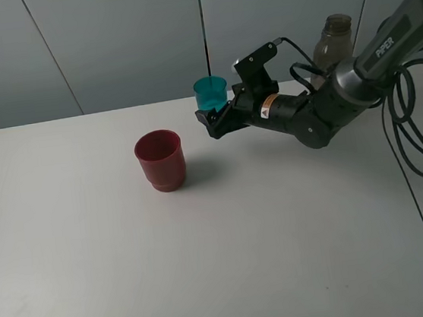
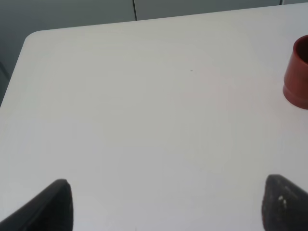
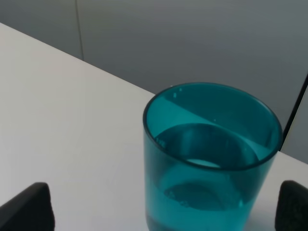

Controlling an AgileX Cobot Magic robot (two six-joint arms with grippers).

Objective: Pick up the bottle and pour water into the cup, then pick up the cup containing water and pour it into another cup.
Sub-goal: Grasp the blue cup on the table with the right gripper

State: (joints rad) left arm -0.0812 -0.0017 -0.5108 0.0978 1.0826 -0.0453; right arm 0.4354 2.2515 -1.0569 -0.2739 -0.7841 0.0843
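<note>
Nearest to me on the desk (image 1: 95,279) stands the red cup (image 1: 160,160), upright and alone. Behind it, at about two o'clock, the right end effector (image 1: 215,120) reaches in low from three o'clock. Its fingers (image 3: 24,209) are spread wide with the teal cup (image 1: 210,92) between them, and I see no finger pressing on it. This cup stands upright near the far edge of the desk, with water in it, perhaps half. Farthest, at about two o'clock from it, is the bottle (image 1: 333,37); only its upper part shows behind the arm.

The step in hand, I judge, is to take the teal cup. To do it well, the fingers should close evenly on the middle of the wall, gently, because the plastic may bend. Then lift it straight, and tilt it only when the rim is over the red cup.

By count: two cups, one bottle, two end effectors. The left end effector (image 2: 166,207) hangs over bare desk, also spread, holding nothing.
</note>
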